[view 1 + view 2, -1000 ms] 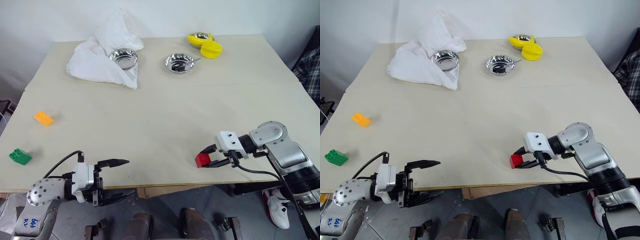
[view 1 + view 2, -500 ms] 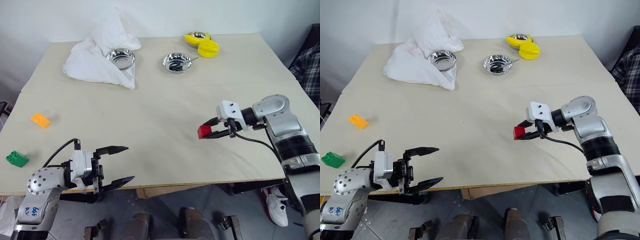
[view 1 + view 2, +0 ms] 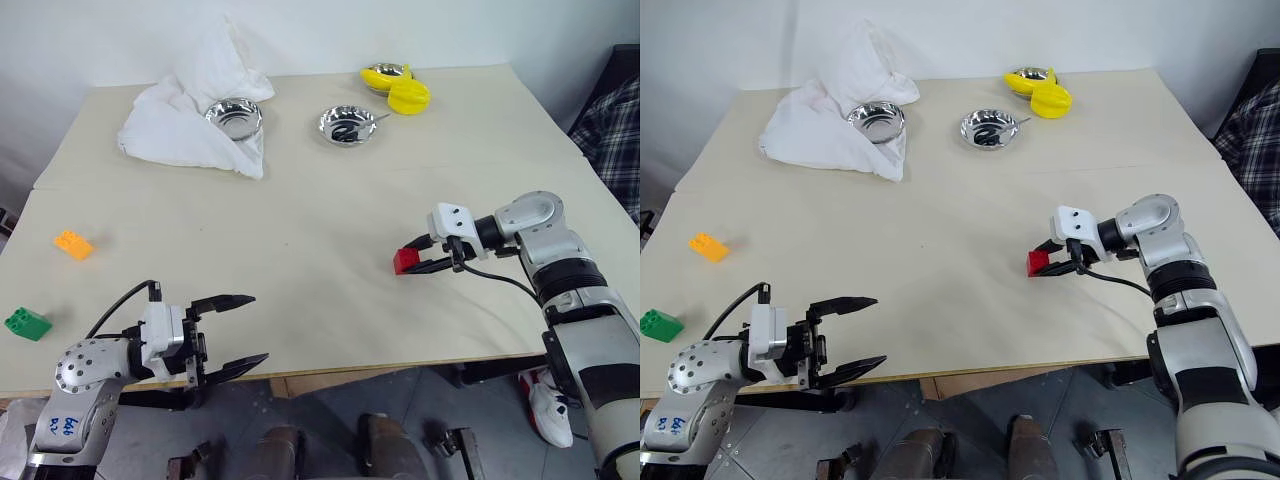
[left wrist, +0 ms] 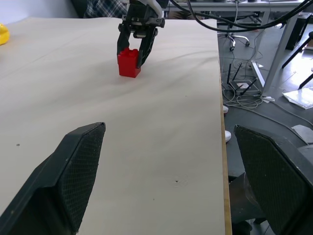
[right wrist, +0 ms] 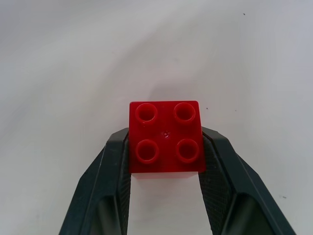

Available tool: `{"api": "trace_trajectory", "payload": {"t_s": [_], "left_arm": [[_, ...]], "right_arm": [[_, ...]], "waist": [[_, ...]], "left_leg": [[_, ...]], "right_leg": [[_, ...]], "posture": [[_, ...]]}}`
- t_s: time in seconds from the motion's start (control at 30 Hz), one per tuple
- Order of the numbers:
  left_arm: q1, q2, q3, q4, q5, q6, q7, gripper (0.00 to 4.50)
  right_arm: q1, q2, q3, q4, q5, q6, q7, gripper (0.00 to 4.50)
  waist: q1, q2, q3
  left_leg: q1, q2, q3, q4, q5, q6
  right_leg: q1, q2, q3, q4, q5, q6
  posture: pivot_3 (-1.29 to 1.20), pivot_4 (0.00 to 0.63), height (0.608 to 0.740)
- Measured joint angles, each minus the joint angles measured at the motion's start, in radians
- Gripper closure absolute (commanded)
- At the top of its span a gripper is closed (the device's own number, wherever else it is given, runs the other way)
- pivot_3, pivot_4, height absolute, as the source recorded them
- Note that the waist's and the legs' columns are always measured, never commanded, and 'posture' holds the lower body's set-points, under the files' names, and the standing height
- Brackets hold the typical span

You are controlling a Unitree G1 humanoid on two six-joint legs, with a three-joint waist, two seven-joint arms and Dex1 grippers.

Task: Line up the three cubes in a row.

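Glossy plastic red brick (image 5: 166, 136); matt, smooth tabletop (image 3: 300, 230); shiny steel bowls (image 3: 346, 125); soft white cloth (image 3: 180, 125); textured black fingertips (image 5: 115, 171).

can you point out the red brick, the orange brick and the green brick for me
red brick (image 5: 166, 136): right wrist view, on its studded top face, between the gripper's fingers.
orange brick (image 3: 72, 244): left eye view, on its top face.
green brick (image 3: 26, 323): left eye view, on its top face.
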Motion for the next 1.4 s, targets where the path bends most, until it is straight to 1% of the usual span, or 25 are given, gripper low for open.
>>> {"api": "trace_trajectory", "payload": {"t_s": [0.07,0.13,0.2,0.23,0.3,0.33,0.37,0.47,0.6,0.7,0.77,0.83,1.0,1.1,1.2,1.27,1.4], "left_arm": [[0.000,0.000,0.000,0.000,0.000,0.000,0.000,0.00],[0.000,0.000,0.000,0.000,0.000,0.000,0.000,0.00],[0.000,0.001,0.000,0.000,0.000,0.000,0.000,0.00],[0.002,0.003,0.001,0.000,0.000,0.001,0.000,0.00],[0.004,0.005,0.007,0.000,0.000,0.005,0.001,0.00],[0.006,0.005,0.011,-0.001,0.000,0.005,0.002,0.00],[0.013,0.005,0.017,-0.002,0.000,0.006,0.007,0.00],[0.037,0.005,0.045,-0.003,0.002,0.004,0.027,0.00],[0.095,-0.030,0.137,-0.002,0.002,0.002,0.116,0.00],[0.168,-0.093,0.226,0.014,0.006,-0.022,0.198,0.00],[0.245,-0.176,0.307,0.010,0.007,-0.044,0.287,0.00],[0.314,-0.245,0.377,0.012,0.008,-0.057,0.368,0.00],[0.416,-0.397,0.505,0.002,-0.003,-0.118,0.515,0.00],[0.465,-0.480,0.590,0.048,-0.031,-0.162,0.579,0.00],[0.476,-0.512,0.637,0.123,-0.042,-0.203,0.607,0.00],[0.480,-0.515,0.652,0.164,-0.049,-0.217,0.620,0.00],[0.473,-0.516,0.675,0.170,-0.076,-0.236,0.657,0.00]], "right_arm": [[-0.011,0.011,-0.003,0.028,-0.004,-0.021,0.000,3.01],[-0.024,0.020,-0.003,0.052,-0.010,-0.027,-0.001,2.30],[-0.027,0.021,-0.002,0.074,-0.022,-0.023,0.000,1.71],[-0.026,0.025,-0.002,0.084,-0.025,-0.021,0.000,1.31],[-0.026,0.033,-0.003,0.088,-0.030,-0.021,0.000,0.69],[-0.026,0.036,-0.008,0.088,-0.028,-0.021,0.001,0.31],[-0.026,0.036,-0.023,0.088,-0.018,-0.022,0.003,0.03],[-0.026,0.034,-0.054,0.086,0.029,-0.029,0.007,0.03],[0.020,-0.010,-0.075,0.019,0.172,-0.045,0.009,0.03],[0.104,-0.051,-0.100,-0.097,0.331,-0.021,0.010,0.03],[0.200,-0.108,-0.111,-0.230,0.468,0.071,0.009,0.03],[0.275,-0.163,-0.120,-0.305,0.548,0.121,0.008,0.03],[0.373,-0.212,-0.159,-0.369,0.605,0.117,0.008,0.03],[0.424,-0.243,-0.185,-0.369,0.629,0.088,0.009,0.03],[0.448,-0.244,-0.186,-0.375,0.655,0.064,0.010,0.03],[0.456,-0.243,-0.186,-0.375,0.665,0.061,0.010,0.03],[0.455,-0.227,-0.186,-0.378,0.681,0.085,0.010,0.03]], "waist": [[-0.003,0.000,0.000],[-0.009,0.000,0.000],[-0.013,0.000,0.000],[-0.014,0.000,0.000],[-0.014,0.000,0.000],[-0.014,0.000,0.000],[-0.014,0.000,0.000],[-0.014,0.000,0.000],[-0.012,0.000,0.000],[-0.011,0.000,0.000],[-0.010,0.000,0.000],[-0.008,-0.001,0.000],[0.003,-0.001,0.000],[0.015,-0.001,0.000],[0.022,-0.001,0.001],[0.028,-0.001,0.001],[0.037,-0.002,0.000]], "left_leg": [[0.000,0.000,0.000,0.000,0.000,0.000],[0.000,0.000,0.000,0.000,0.000,0.000],[0.000,0.000,0.000,0.000,0.000,0.000],[0.000,0.000,0.000,0.000,0.000,0.000],[0.000,0.000,0.000,0.000,0.000,0.000],[0.000,0.000,0.000,0.000,0.000,0.000],[0.000,0.000,0.000,0.000,0.000,0.000],[0.000,0.000,0.000,0.000,0.000,0.000],[0.000,0.000,0.000,0.000,0.000,0.000],[0.000,0.000,0.000,0.000,0.000,0.000],[0.000,0.000,0.000,-0.001,-0.001,0.001],[-0.001,0.001,0.000,0.000,-0.002,0.001],[0.001,0.002,0.002,0.004,-0.002,0.001],[0.001,0.002,0.002,0.005,-0.002,0.001],[0.001,0.002,0.002,0.005,-0.002,0.001],[0.001,0.002,0.002,0.005,-0.002,0.001],[0.001,0.002,0.002,0.005,-0.002,0.001]], "right_leg": [[0.000,0.000,0.000,0.000,0.000,0.000],[0.000,0.000,0.000,0.001,0.000,0.000],[0.000,0.000,0.000,0.001,0.000,0.000],[0.000,0.000,0.000,0.001,0.000,0.000],[-0.001,0.000,0.000,0.001,0.000,0.000],[-0.001,0.000,0.000,0.001,0.000,0.000],[-0.001,0.000,0.000,0.001,0.000,0.000],[-0.001,0.000,0.001,0.001,0.000,0.000],[0.000,0.000,0.001,0.001,0.000,0.000],[0.000,0.000,0.001,0.000,0.000,0.000],[0.000,-0.001,0.003,-0.001,0.000,0.000],[0.000,-0.001,0.003,-0.001,0.000,0.000],[0.003,-0.001,0.003,-0.001,0.000,0.000],[0.004,-0.001,0.003,-0.002,0.000,-0.001],[0.004,-0.001,0.003,-0.002,0.001,-0.001],[0.005,-0.001,0.003,-0.003,0.001,-0.002],[0.005,-0.001,0.003,-0.003,0.001,-0.002]], "posture": [[0.00,0.150,0.740],[0.00,0.150,0.740],[0.00,0.150,0.740],[0.00,0.150,0.740],[0.00,0.150,0.740],[0.00,0.150,0.740],[0.00,0.150,0.740],[0.00,0.150,0.740],[0.00,0.150,0.740],[0.00,0.150,0.740],[0.00,0.150,0.740],[0.00,0.150,0.740],[0.00,0.150,0.740],[0.00,0.150,0.740],[0.00,0.150,0.740],[0.00,0.150,0.740],[0.00,0.150,0.740]]}}
